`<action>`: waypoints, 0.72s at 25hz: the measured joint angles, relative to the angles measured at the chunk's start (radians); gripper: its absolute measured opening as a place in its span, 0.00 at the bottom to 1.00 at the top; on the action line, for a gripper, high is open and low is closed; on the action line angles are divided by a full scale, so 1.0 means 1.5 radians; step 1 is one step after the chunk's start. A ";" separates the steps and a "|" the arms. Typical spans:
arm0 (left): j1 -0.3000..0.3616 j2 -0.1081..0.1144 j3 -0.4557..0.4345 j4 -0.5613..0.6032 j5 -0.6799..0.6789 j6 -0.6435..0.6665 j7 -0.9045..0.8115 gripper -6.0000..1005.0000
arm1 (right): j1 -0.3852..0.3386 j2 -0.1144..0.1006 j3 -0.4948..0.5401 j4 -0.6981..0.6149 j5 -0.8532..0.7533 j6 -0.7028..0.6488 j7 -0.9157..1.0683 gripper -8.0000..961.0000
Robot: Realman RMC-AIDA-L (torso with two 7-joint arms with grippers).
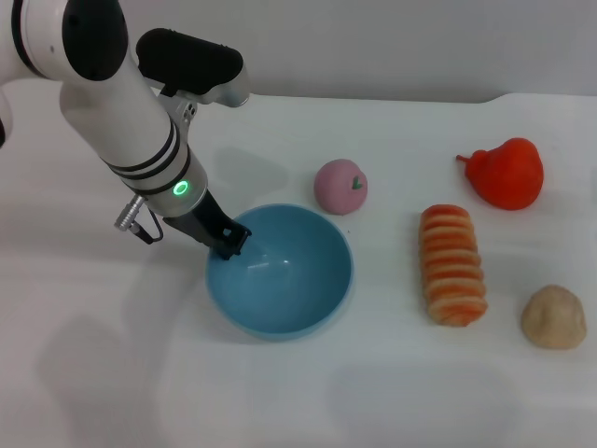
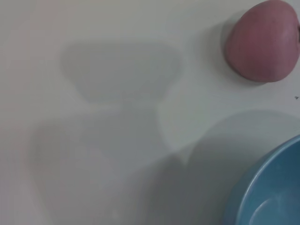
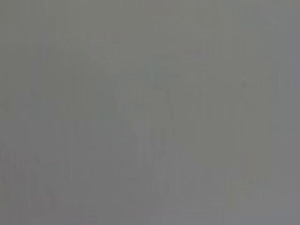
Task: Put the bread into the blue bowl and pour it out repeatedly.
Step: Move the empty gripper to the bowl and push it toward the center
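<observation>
Left gripper (image 1: 230, 242) was at the far-left rim of the blue bowl (image 1: 289, 299), and its dark fingers were closed on that rim, one side inside the bowl and one side outside, as far as the head view showed. Its white arm came down from the upper left of the head view, with a green light ring on the wrist. The bowl stood upright on the white table (image 1: 112, 373) and nothing lay inside it. The bread (image 1: 452, 264) lay on the table well to the right of the bowl, apart from it, with its striped orange and cream ridged side up and its long axis running away from the robot. Just beside the near end of the bread, on its right, sat a small round tan lump (image 1: 553, 317). A red pear-shaped toy (image 1: 506, 174) lay farther back on the right side. A pink round toy fruit (image 1: 340, 186) sat just behind the bowl, close to its far rim but not touching. In the left wrist view, the pink fruit (image 2: 262, 41) showed at one corner and a piece of the blue bowl rim (image 2: 243, 197) at another, with grey shadows on the table between them. The right gripper was not visible in any view, and the right wrist view gave only a plain grey field.
</observation>
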 joint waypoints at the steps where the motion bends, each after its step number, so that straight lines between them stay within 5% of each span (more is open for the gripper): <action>1: -0.001 0.000 0.000 0.001 0.000 0.000 0.000 0.02 | 0.000 0.000 0.000 0.000 0.000 0.000 0.000 0.51; 12: -0.004 0.000 -0.080 0.024 -0.015 0.011 -0.026 0.00 | 0.005 -0.003 0.007 0.007 0.006 0.007 0.050 0.51; 15: -0.002 0.002 -0.118 0.024 -0.024 0.015 -0.027 0.00 | 0.012 -0.018 -0.007 0.019 -0.020 0.007 0.147 0.51; 18: 0.000 0.003 -0.134 0.025 -0.025 0.015 -0.027 0.00 | 0.022 -0.052 -0.026 0.034 -0.122 0.018 0.285 0.51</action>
